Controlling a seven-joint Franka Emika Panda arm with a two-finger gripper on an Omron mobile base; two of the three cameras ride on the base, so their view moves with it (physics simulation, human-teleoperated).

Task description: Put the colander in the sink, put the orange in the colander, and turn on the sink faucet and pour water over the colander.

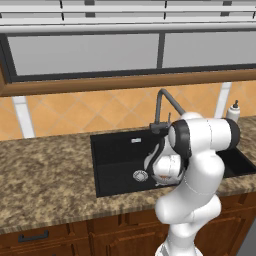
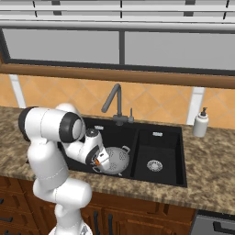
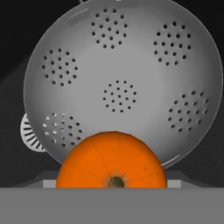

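The granite counter (image 1: 45,165) spans the middle of both base views, and set into it is the black double-basin sink (image 2: 158,137), its larger basin at centre left of the right base view and its smaller basin to the right with a round silver drain (image 2: 154,165). Behind the divider rises the dark grey gooseneck sink faucet (image 2: 114,103), its angled tip pointing toward the left of that frame. In the large basin sits the colander (image 2: 117,158), a round grey metal bowl; the hand view looks straight into it and shows clusters of small holes across its smooth inside, with another silver drain (image 3: 30,133) peeking from behind its lower left rim. The gripper (image 2: 97,160) hangs low at the colander's left edge in the right base view, pinching the orange (image 3: 111,161), a bright, smooth fruit with a small brown stem dimple, seen at bottom centre of the hand view, above the colander's bowl.
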